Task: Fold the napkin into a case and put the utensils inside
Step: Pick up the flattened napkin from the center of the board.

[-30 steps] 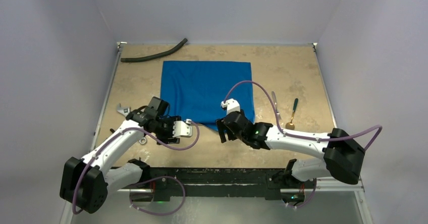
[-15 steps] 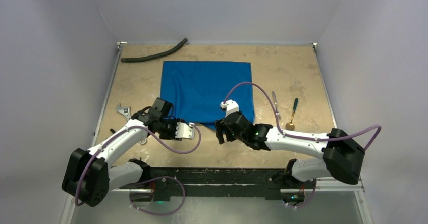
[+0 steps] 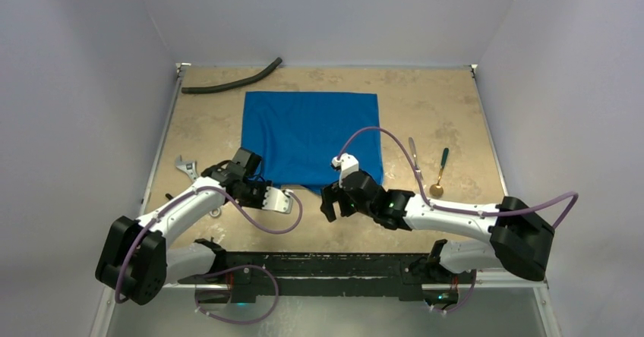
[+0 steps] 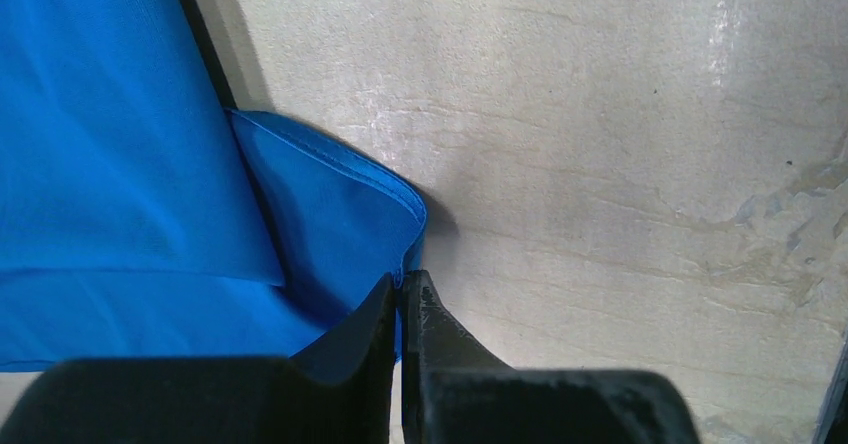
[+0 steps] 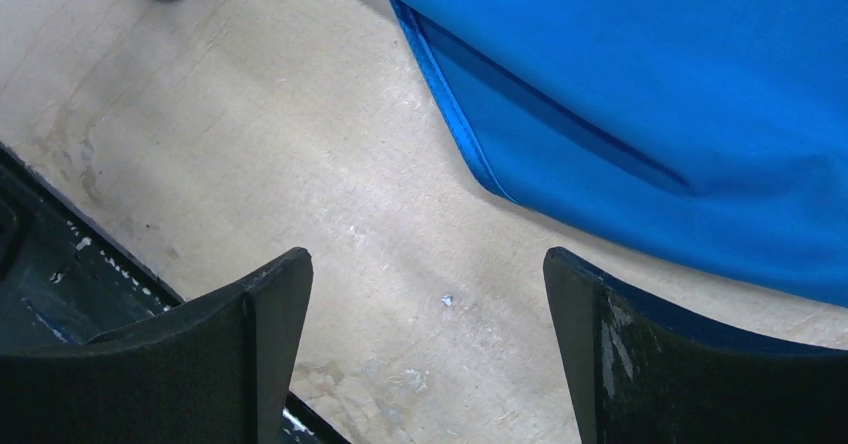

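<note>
The blue napkin (image 3: 311,136) lies spread flat on the table, its near edge rumpled. My left gripper (image 3: 266,188) is shut on the napkin's near-left corner. In the left wrist view the jaws (image 4: 402,286) pinch the hem, and the cloth (image 4: 120,164) folds up beside them. My right gripper (image 3: 330,200) stands open just off the napkin's near edge. The right wrist view shows only bare table between its fingers (image 5: 425,284), with the napkin (image 5: 650,84) beyond them. The silver fork (image 3: 412,150) and the gold-bowled spoon (image 3: 440,171) lie right of the cloth.
A black hose (image 3: 232,83) lies along the far-left edge. A silver wrench (image 3: 186,167) lies left of the left arm. The black front rail (image 3: 326,265) runs below both grippers.
My left gripper has closed on the napkin's near-left corner and drawn slightly toward the front. My right gripper has shifted a little left and nearer and opened a bit wider.
</note>
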